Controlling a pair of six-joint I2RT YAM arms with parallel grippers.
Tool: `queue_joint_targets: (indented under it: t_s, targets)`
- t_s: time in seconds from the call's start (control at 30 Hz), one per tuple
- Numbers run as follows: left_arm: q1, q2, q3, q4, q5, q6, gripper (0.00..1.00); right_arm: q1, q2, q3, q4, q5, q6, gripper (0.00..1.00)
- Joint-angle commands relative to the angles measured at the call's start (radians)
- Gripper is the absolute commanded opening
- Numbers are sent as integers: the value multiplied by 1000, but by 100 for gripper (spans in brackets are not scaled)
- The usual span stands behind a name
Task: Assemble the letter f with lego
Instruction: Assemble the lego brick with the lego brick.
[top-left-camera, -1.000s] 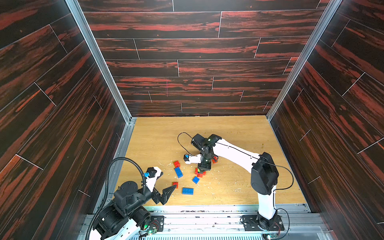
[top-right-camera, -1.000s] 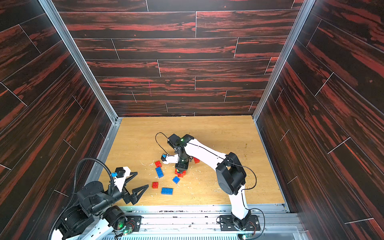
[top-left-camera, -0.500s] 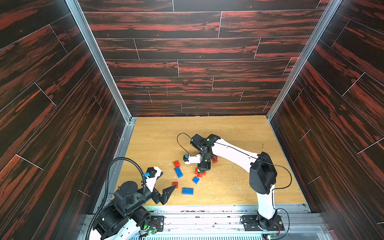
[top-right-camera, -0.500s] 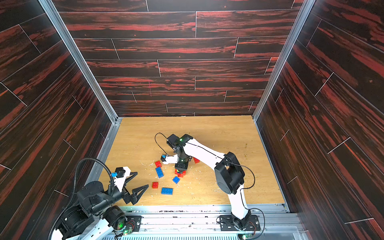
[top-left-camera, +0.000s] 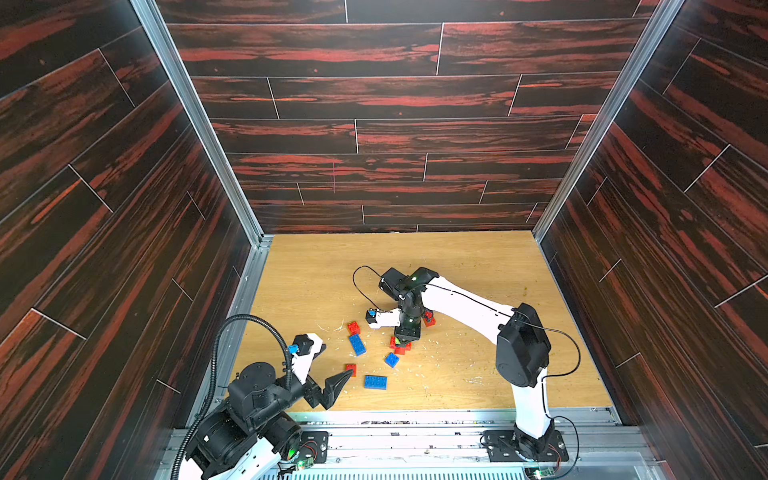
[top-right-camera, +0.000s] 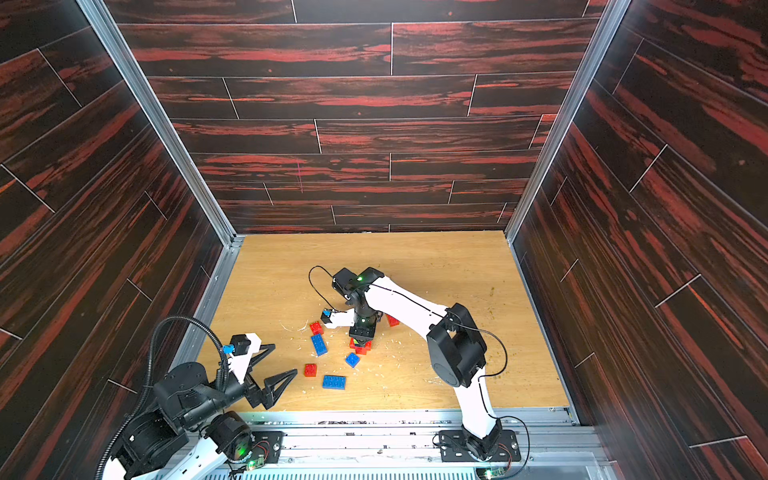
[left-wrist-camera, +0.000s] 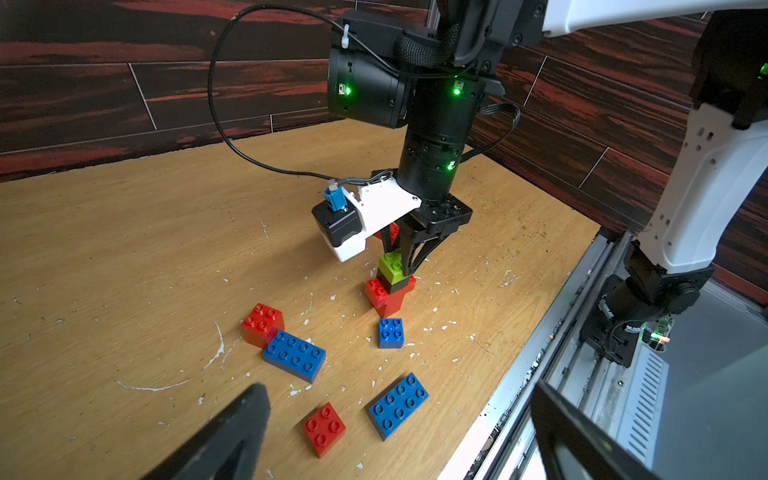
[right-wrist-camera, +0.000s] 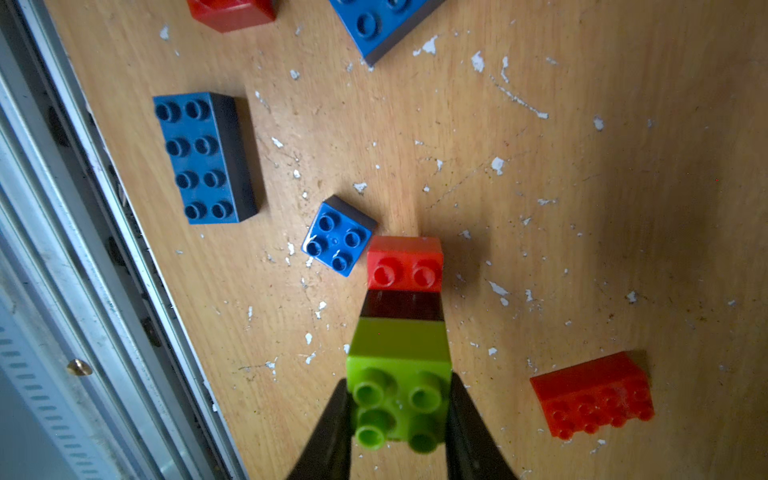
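At mid-table (top-left-camera: 478, 270) your right gripper (right-wrist-camera: 399, 399) stays clamped on the lime green brick (right-wrist-camera: 399, 345). It tops a stack, with a black brick (right-wrist-camera: 401, 305) under it and red bricks (right-wrist-camera: 405, 270) below on the wood. No loose lego has moved since a second ago; only your right elbow crept slightly inward. The right arm reaches out, wrist pointing straight down. The left gripper (top-right-camera: 284, 360) hovers at the near left edge, fingers spread wide, holding nothing. Loose near the stack: blue oblongs (left-wrist-camera: 294, 355) (left-wrist-camera: 398, 405), blue square (left-wrist-camera: 390, 332), red squares (left-wrist-camera: 262, 324) (left-wrist-camera: 325, 428). A red oblong (right-wrist-camera: 592, 395) lies beyond it.
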Motion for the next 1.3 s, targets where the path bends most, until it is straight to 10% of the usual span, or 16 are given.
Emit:
queue_joint_targets:
  t_s: [0.0,1.27]
  targets:
    - [-4,-3,-4,2,-11,0,100,17,25,-42,-21,-14,2,18]
    - [-3,-2,-3,2,-6,0,100,-15,-32,14,-1,-32,-30,38]
